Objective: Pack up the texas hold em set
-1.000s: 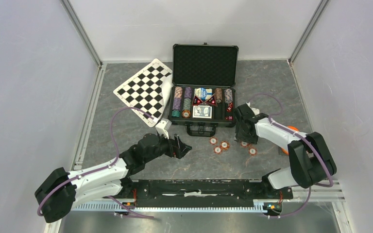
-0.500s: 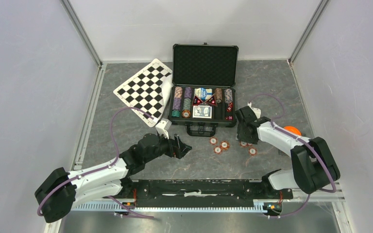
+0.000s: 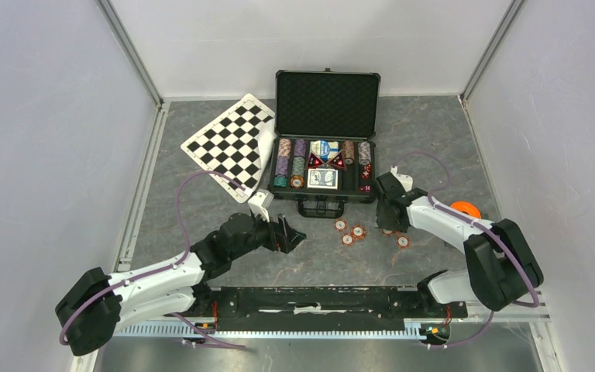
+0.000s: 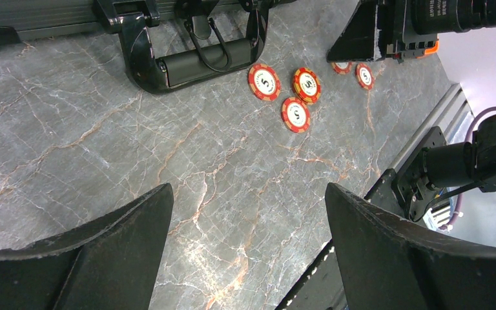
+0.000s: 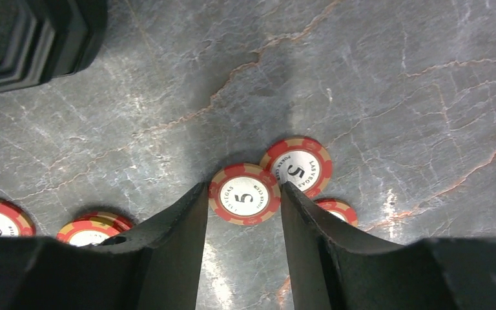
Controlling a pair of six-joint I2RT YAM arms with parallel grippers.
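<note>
Three poker chips point(image 4: 307, 84) by the case handle point(image 4: 194, 61), three at right claw point(image 5: 242, 192).

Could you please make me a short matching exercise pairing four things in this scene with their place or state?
Things:
1. case
2. checkered board
3. left tool
4. right tool

Places or states:
A. fingers either side of a red chip
B. lid standing open
C. wide open, holding nothing
D. lying flat, left of the case

Pairs: 1-B, 2-D, 3-C, 4-A

Lab robot cell: white panel walls point(image 3: 39, 116), marbled table point(image 3: 318, 267).
</note>
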